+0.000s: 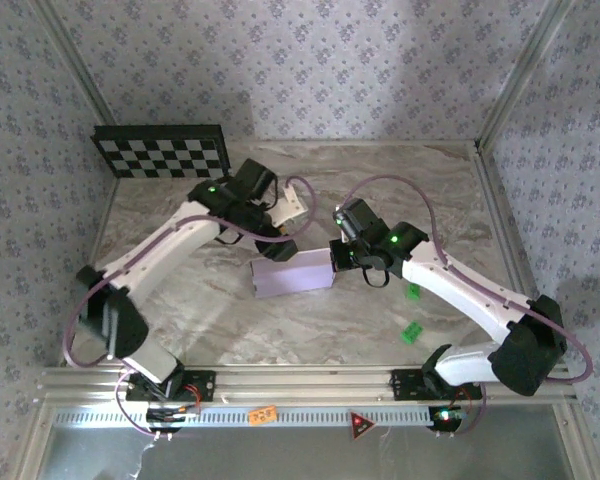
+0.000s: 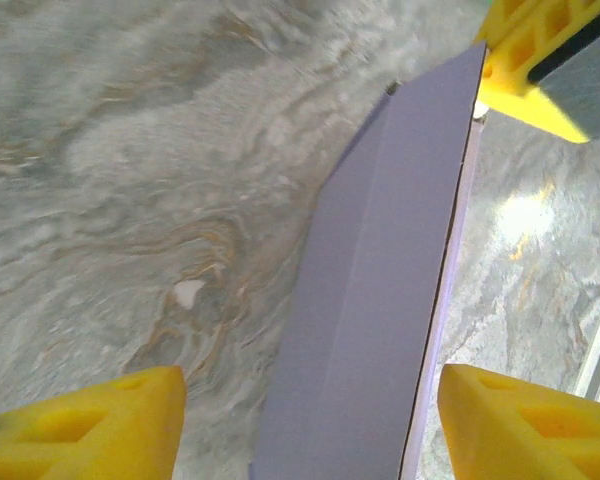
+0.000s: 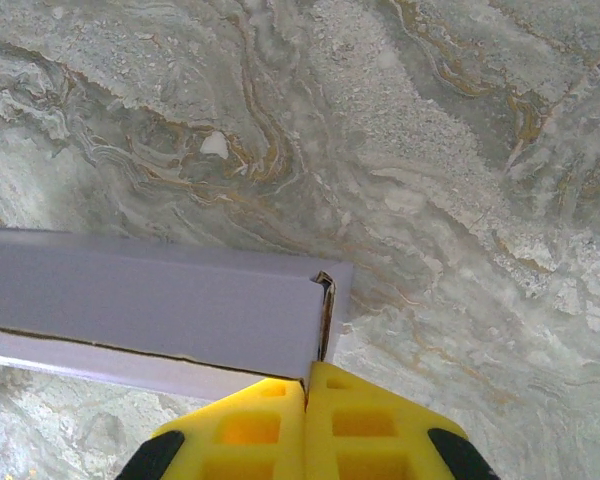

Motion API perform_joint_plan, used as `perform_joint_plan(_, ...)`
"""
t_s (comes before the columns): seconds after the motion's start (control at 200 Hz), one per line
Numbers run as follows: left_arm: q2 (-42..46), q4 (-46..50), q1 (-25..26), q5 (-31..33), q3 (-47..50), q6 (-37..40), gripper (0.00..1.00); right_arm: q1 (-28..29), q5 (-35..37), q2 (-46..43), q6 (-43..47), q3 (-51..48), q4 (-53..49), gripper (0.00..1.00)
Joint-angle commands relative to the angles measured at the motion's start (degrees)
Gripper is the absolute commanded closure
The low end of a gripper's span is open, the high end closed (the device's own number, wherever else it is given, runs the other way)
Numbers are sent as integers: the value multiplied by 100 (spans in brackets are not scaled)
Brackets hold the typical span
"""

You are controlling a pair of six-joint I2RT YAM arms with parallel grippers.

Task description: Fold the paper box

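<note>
**Right gripper pins the box end while the left stands open over its length**

The paper box lies mid-table as a long, shallow, pale-lavender shape, between the two arms on the marble-patterned table. It sits well apart from the checkerboard panel at the far left and from the two small green blocks to the right.

In the right wrist view, the right gripper has its yellow pads pressed flat together. The thin end wall of the box runs straight down into the seam between them, so it appears to be pinching that wall. Judged from this, the grip is an anchor that keeps the light cardboard from sliding or springing open. In the top view, the same gripper sits right at the box's right end.

The left gripper is spread wide and holds nothing. In its own view, the box runs lengthwise between its fingers, with one long panel sloping up to a raised edge just inside the right-hand pad (a sliver of table shows between them, so I read no contact). The right gripper's fingers show at the box's far end. In the top view, the left gripper is at the box's far-left part, placed, I judge, to close on or press a long wall next.
</note>
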State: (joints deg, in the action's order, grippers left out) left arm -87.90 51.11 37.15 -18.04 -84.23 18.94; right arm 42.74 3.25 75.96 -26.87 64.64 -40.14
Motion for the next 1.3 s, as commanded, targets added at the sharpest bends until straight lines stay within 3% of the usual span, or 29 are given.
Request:
perform_joint_plan(0.0, 594, 4, -130, 543, 267, -838, 32, -29, 9, 16, -195, 48, -234, 94)
perform_joint_plan(0.14, 1260, 187, -283, 915, 753, -1682, 33, -39, 21, 62, -270, 98, -251, 94)
perform_joint_plan(0.425, 2131, 84, -339, 825, 1813, -2725, 34, -46, 33, 151, -283, 153, -223, 93)
perform_joint_plan(0.815, 1767, -51, -340, 461, 1933, -3297, 72, -1, 47, 165, -275, 206, -249, 93)
perform_joint_plan(1.294, 1731, -437, -331, 147, 1855, -4092, 87, 147, 10, 354, -336, 316, -291, 93)
